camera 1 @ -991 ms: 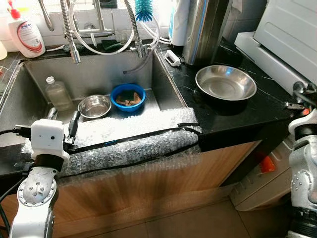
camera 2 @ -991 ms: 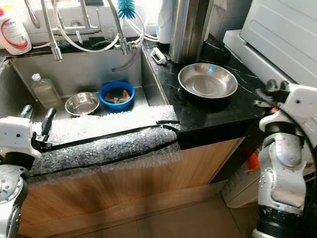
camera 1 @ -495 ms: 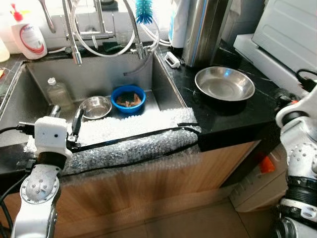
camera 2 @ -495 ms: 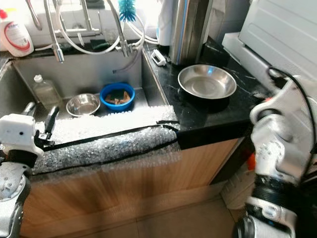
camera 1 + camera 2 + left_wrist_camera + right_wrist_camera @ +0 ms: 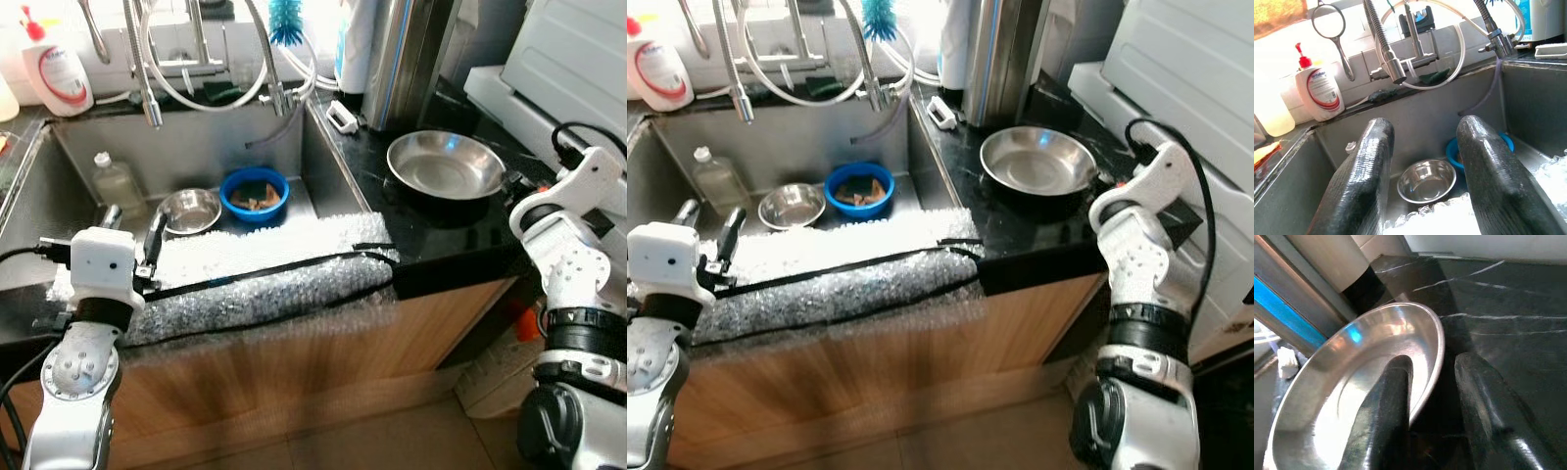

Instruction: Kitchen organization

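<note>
I am straddling the rim of the steel bowl on the black marble counter with my right gripper, fingers spread; my left gripper, fingers apart, is hovering over the sink.

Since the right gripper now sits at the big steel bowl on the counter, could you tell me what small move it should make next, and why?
Probably shut the fingers on the rim. In the right wrist view the right gripper is open, with one finger inside the large steel bowl and the other outside it over the black counter, so the rim lies between them.
</note>
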Controlling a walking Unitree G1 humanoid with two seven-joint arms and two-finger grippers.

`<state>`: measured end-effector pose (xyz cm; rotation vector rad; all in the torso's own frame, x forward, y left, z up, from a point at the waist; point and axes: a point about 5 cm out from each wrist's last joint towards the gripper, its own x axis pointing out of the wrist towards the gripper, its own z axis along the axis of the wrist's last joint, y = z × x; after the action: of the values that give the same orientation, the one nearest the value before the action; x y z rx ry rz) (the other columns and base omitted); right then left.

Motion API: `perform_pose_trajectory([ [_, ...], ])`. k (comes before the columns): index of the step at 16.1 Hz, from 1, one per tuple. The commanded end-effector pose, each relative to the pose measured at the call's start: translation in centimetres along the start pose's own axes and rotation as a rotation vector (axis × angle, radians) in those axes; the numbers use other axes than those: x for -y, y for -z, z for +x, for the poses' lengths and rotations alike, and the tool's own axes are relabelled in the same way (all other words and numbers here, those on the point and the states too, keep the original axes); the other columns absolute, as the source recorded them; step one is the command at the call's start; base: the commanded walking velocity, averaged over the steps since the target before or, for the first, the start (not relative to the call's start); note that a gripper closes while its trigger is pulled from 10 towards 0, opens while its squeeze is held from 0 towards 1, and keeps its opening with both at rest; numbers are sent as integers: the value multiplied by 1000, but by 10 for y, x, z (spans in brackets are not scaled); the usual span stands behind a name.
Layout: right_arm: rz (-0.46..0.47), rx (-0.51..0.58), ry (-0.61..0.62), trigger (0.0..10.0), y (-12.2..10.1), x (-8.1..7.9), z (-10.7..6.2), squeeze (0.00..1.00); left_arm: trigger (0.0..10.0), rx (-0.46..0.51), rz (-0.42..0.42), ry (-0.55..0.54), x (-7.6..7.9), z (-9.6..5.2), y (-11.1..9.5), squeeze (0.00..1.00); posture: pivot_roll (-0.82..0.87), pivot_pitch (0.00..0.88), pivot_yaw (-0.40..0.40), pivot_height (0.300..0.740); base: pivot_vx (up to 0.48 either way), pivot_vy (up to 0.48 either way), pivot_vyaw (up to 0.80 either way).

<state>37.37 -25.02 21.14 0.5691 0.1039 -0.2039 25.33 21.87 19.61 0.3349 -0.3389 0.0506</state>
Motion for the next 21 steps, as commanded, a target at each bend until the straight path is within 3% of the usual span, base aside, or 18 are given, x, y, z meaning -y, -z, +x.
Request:
perform_pose_trajectory([
  [1,17,21,3,10000,-5,-2,3,1000,10000,16,7,11,1,3,-3,0,29,102,-34,740,0,0,0],
  [4,64,42,11,10000,-11,-5,9,1000,10000,16,8,13,1,3,-3,0,32,103,-31,740,0,0,0],
  [5,60,45,9,10000,-12,-8,11,16,10000,17,7,15,1,4,-3,0,34,104,-32,740,0,0,0],
  [9,71,64,17,10000,-17,-13,16,0,10000,18,10,14,0,4,-4,0,37,106,-32,740,0,0,0],
  [21,107,69,86,10000,-14,-8,21,0,10000,11,11,24,1,4,-4,0,42,109,-32,740,0,0,0],
])
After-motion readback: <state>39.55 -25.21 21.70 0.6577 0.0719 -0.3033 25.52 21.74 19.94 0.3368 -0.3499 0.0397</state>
